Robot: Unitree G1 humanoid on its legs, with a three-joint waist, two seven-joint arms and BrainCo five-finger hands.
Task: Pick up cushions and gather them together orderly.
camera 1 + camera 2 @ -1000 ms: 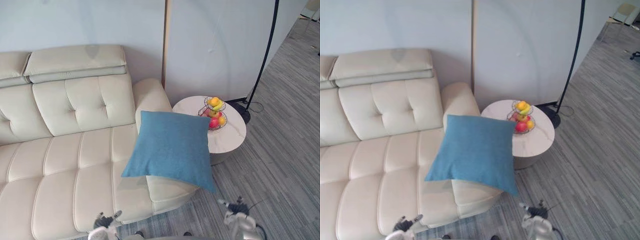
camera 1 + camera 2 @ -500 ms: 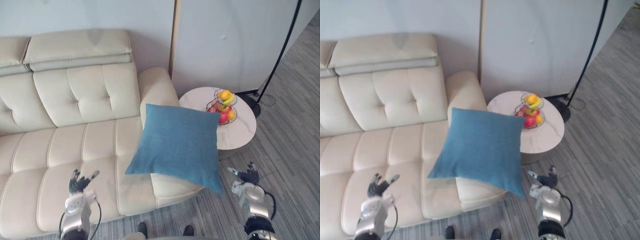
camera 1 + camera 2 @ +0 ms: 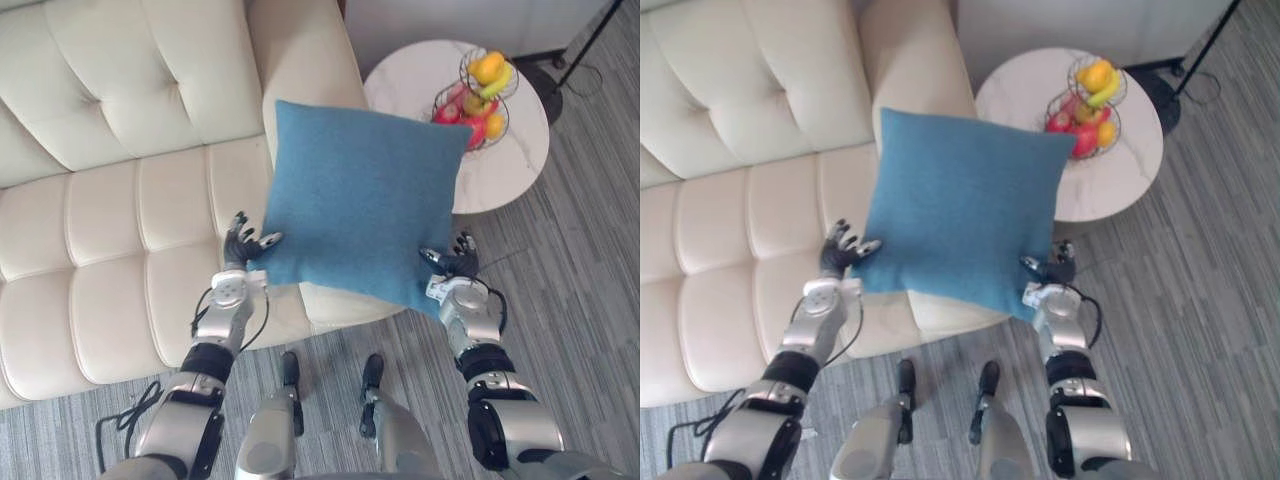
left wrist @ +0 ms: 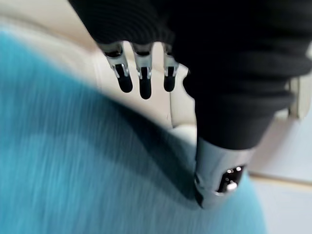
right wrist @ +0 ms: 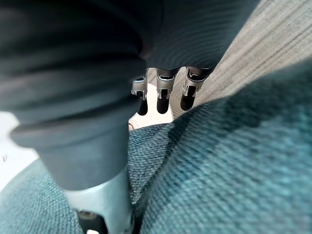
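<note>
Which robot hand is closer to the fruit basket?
Right. The right hand is by the lower right corner of the blue cushion, with the fruit basket beyond it; the left hand is by its lower left corner, farther away.

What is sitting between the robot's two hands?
The blue cushion spans the gap between the left hand and the right hand, seen in the left eye view.

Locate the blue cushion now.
In the left eye view the blue cushion rests on the right end of the sofa, between the left hand and right hand, beside the round table.
</note>
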